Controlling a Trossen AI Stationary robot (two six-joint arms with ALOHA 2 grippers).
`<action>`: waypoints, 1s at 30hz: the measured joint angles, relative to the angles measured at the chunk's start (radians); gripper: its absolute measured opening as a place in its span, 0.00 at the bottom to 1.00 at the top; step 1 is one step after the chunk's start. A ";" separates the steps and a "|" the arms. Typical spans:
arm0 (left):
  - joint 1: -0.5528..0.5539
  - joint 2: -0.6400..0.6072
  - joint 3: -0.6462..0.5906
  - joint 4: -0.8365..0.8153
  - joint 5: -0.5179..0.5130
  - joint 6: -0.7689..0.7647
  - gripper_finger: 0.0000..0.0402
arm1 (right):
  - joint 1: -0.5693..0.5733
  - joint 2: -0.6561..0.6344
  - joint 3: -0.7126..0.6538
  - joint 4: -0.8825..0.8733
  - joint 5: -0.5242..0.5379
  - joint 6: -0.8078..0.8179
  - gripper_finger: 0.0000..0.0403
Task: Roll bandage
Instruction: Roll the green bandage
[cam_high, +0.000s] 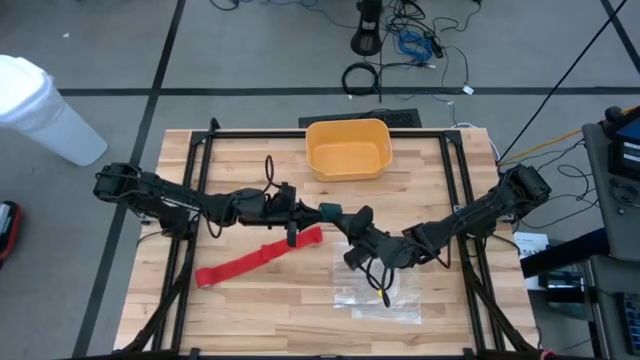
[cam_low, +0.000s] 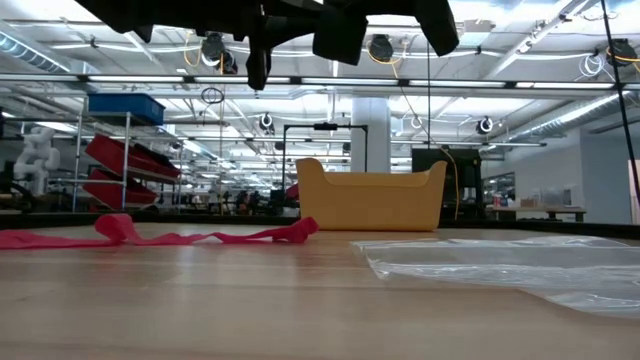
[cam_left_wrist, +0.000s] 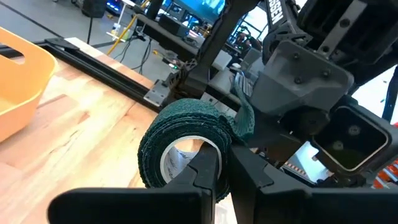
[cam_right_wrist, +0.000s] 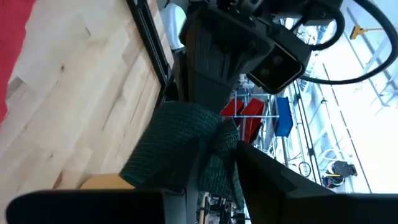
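Note:
A dark green bandage roll (cam_left_wrist: 180, 140) with a white core is held above the table's middle between my two grippers; it also shows in the high view (cam_high: 331, 212) and the right wrist view (cam_right_wrist: 174, 146). My left gripper (cam_left_wrist: 225, 163) is shut on the roll. My right gripper (cam_right_wrist: 214, 177) is part open around the roll's loose green end. A bright red fabric strip (cam_high: 258, 257) lies flat and slightly rumpled on the table under my left arm, touched by no gripper; it also shows in the low view (cam_low: 150, 236). My left gripper holds the green roll by its wall (cam_left_wrist: 217, 140), one finger (cam_left_wrist: 206, 167) at the hollow core and the other outside. It comes level from the table's left. The roll is lifted clear of the table. My right gripper has the roll's loose green end (cam_right_wrist: 219, 163) between its two fingers, not yet pinched, coming from the table's right. The end runs short from the roll to the fingers, clear of the table.
A yellow bin (cam_high: 348, 148) stands at the far middle of the table. A clear crinkled plastic bag (cam_high: 385, 292) lies near the front, right of centre. A black frame rail (cam_high: 190, 190) runs round the table's sides.

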 joint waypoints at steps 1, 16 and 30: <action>0.000 0.000 0.000 0.000 0.000 0.000 0.08 | -0.001 0.000 0.000 0.004 0.000 -0.001 0.23; 0.001 0.000 0.000 -0.006 0.023 0.032 0.08 | -0.021 0.000 0.000 0.020 -0.002 -0.031 0.12; -0.001 0.000 -0.001 -0.025 0.030 0.058 0.08 | -0.022 0.000 0.000 0.019 0.004 0.070 0.00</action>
